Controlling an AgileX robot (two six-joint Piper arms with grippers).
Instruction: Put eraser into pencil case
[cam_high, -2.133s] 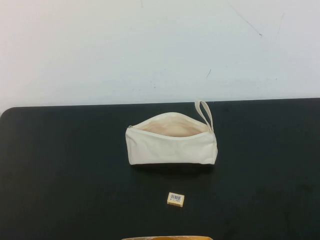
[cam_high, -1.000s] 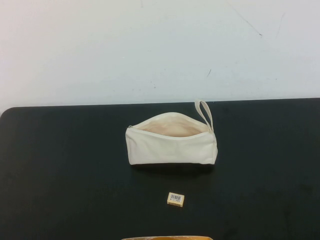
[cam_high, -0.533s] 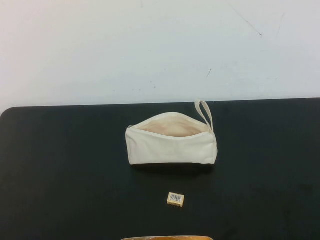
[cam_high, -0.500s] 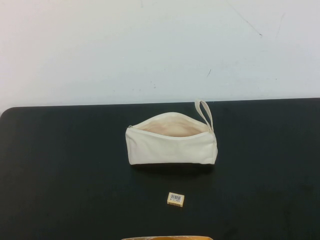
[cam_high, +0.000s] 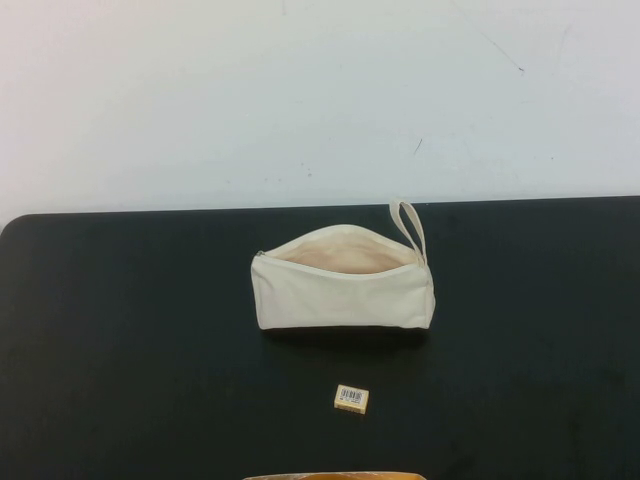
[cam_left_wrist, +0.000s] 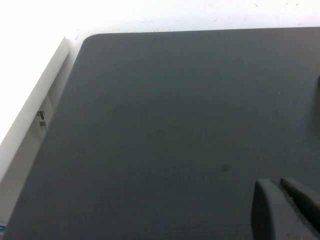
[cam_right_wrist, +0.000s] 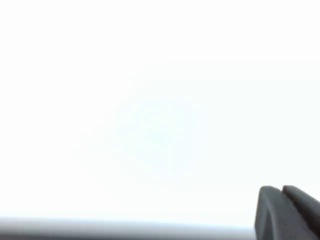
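Note:
The cream-white pencil case (cam_high: 342, 285) lies in the middle of the black table, its zipper open and the pale beige lining showing, its loop strap (cam_high: 408, 226) at the right end. The tan eraser (cam_high: 351, 398) with a white barcode label lies on the table in front of the case, apart from it. Neither arm shows in the high view. My left gripper (cam_left_wrist: 280, 184) is shut and empty above bare black table. My right gripper (cam_right_wrist: 281, 190) is shut and empty, facing a white surface.
A white wall stands behind the black table (cam_high: 120, 340). A tan edge of something (cam_high: 335, 476) shows at the table's front edge, near the eraser. In the left wrist view the table's rounded corner (cam_left_wrist: 87, 40) meets a white ledge (cam_left_wrist: 35, 100).

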